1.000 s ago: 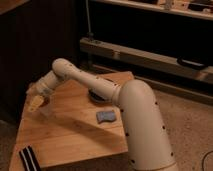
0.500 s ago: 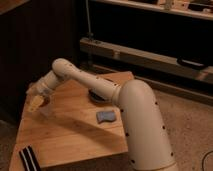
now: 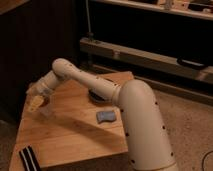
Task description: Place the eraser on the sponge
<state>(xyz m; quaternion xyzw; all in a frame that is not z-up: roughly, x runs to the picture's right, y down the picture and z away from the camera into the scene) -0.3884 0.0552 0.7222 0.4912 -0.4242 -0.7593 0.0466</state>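
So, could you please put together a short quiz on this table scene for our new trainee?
1. True or false: the eraser lies on the sponge.
2. Where is the gripper? A) over the table near its edge at picture left; B) directly above the sponge; C) touching the eraser.
3. Fill in: the eraser lies at a ____ of the table, close to the camera.

Key: 1 false, since the two lie well apart; 2 A; 3 corner.
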